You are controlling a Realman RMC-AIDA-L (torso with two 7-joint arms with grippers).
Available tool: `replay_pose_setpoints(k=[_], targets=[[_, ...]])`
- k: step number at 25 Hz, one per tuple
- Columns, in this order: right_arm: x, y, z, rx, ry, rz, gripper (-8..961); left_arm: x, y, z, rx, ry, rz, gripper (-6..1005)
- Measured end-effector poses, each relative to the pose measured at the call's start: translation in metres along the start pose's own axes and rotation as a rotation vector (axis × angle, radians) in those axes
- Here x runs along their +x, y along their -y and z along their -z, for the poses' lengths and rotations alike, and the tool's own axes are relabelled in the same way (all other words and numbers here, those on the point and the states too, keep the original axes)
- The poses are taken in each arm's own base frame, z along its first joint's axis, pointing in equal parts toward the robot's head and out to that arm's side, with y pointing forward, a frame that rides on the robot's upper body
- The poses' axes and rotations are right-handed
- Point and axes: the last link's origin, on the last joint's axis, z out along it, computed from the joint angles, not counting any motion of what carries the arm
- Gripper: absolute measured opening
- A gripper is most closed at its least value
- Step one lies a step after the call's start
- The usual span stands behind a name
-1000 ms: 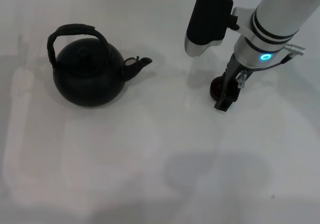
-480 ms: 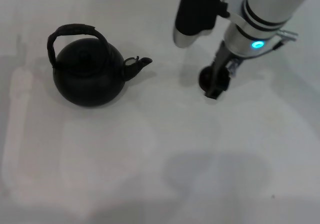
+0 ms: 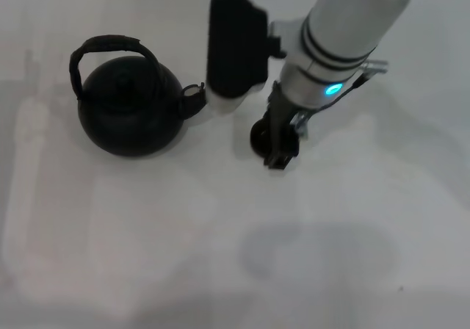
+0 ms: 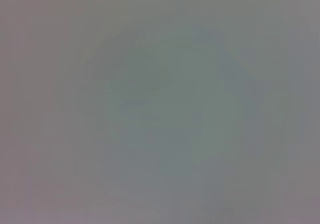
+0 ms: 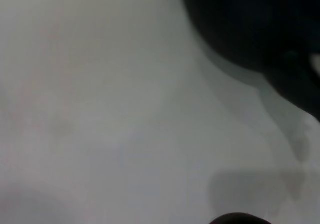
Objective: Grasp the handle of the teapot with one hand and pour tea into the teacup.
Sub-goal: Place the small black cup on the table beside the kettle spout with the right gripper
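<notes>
The matte-black teapot (image 3: 128, 112) stands at the left of the white table, its wrapped arched handle (image 3: 106, 45) upright over the lid. Its spout (image 3: 194, 98) is partly hidden behind my right wrist's black housing. My right gripper (image 3: 276, 151) is right of the teapot, low over the table, shut on the small dark teacup (image 3: 260, 136). In the right wrist view the teapot (image 5: 250, 24) fills the upper corner and a dark edge of the teacup (image 5: 237, 219) shows at the bottom. My left gripper is out of view.
The white table (image 3: 220, 255) stretches bare in front of the teapot and cup. The left wrist view shows only a blank grey surface.
My right arm has moved left toward the teapot, and the teacup has moved with the gripper. The wrist housing now covers the spout's tip. The teapot has not moved.
</notes>
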Motion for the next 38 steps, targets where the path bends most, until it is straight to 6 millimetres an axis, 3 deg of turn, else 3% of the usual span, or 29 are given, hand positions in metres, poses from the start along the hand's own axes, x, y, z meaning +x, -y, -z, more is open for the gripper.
replay_pose_setpoints(k=[8,24,38], targets=[[-0.013,-0.012,-0.005,-0.028,0.044,0.053,744,0.0,0.0,0.0,0.001,0.001,-0.001,682],[-0.005,-0.021,-0.02,-0.058,0.014,0.064,756,-0.003,0.001,0.004,0.003,0.007,0.002,681],[-0.004,-0.02,-0.021,-0.058,0.01,0.062,766,-0.003,-0.002,0.003,-0.006,0.008,0.002,682]])
